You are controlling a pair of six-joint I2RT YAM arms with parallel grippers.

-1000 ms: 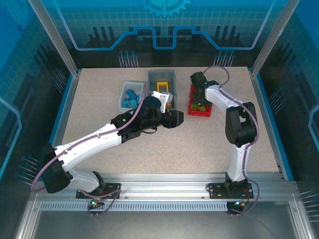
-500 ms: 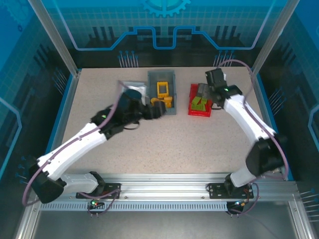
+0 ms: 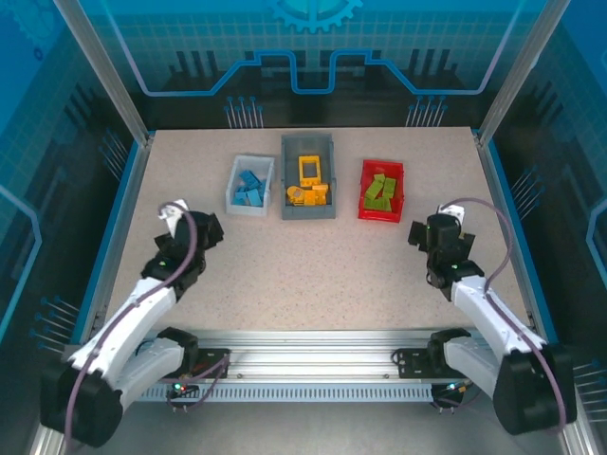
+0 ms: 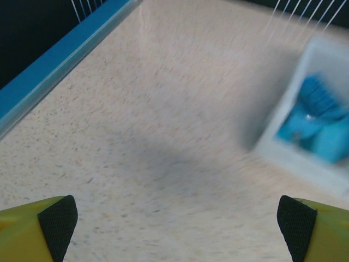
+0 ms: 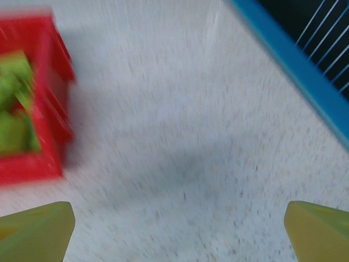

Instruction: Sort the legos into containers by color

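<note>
Left fingers [image 4: 54, 224] and right fingers [image 5: 38, 232] wide apart, empty, legos [image 3: 249, 185] in containers [image 3: 285, 175] well ahead of them.

Top view bright, even, sharp. Wrist views motion-blurred: white bin [image 4: 294, 158] at 3 o'clock, red bin [image 5: 32, 166] at 9 o'clock smeared; soft shadow on table [image 4: 136, 109] mid-frame.

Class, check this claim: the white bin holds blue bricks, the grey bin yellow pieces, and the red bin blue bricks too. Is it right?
No. The top external view shows the red bin holding lime green bricks, not blue. The rest stands.
</note>
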